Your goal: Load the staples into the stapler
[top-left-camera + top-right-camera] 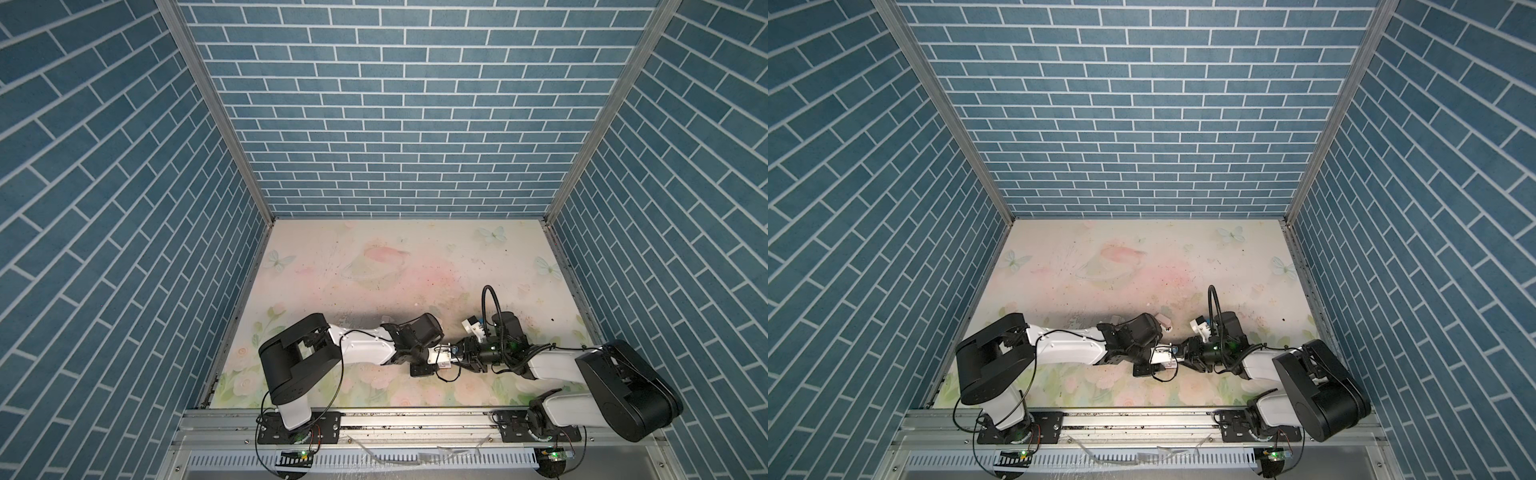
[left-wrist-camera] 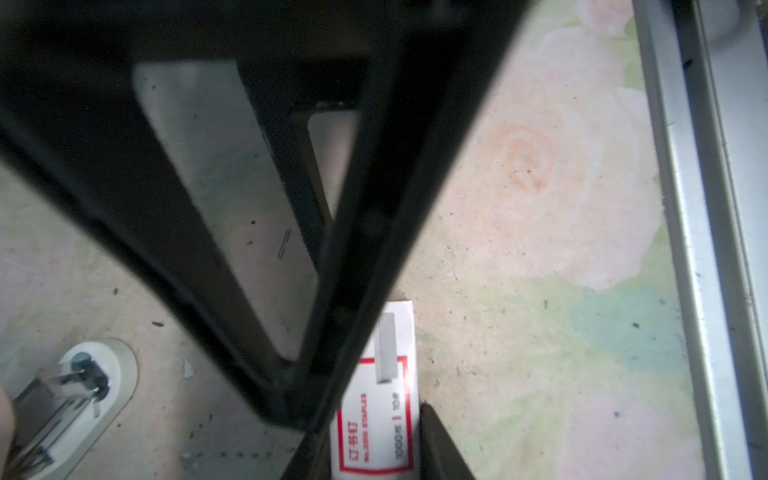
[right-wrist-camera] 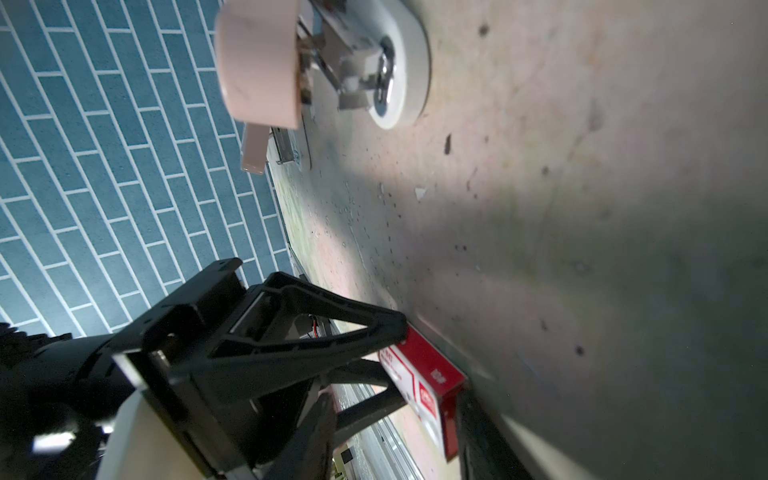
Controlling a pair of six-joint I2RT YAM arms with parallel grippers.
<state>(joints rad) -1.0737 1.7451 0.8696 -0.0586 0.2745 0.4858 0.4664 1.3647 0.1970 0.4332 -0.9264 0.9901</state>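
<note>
A small red-and-white box (image 2: 374, 428) hangs just above the table between both arms; it also shows in a top view (image 1: 444, 362). My left gripper (image 2: 376, 453) is part open at the box's two sides. My right gripper (image 3: 399, 440) is part shut astride the box (image 3: 428, 374): one finger touches its back and the other, the big black triangle (image 2: 374, 208), is off its printed face. The staples are hidden; I cannot tell whether a grey strip shape (image 2: 384, 347) on the box is print or metal. The stapler (image 3: 374, 62) lies open behind, pink top (image 3: 257, 62) raised.
The stapler's white base and metal channel (image 2: 83, 386) lie close beside the left wrist (image 1: 1142, 328). A metal rail (image 2: 706, 249) runs along the table's front edge. Blue brick-pattern walls (image 1: 395, 124) close in three sides. Dark specks and one thin loose staple (image 2: 283, 245) dot the floral mat.
</note>
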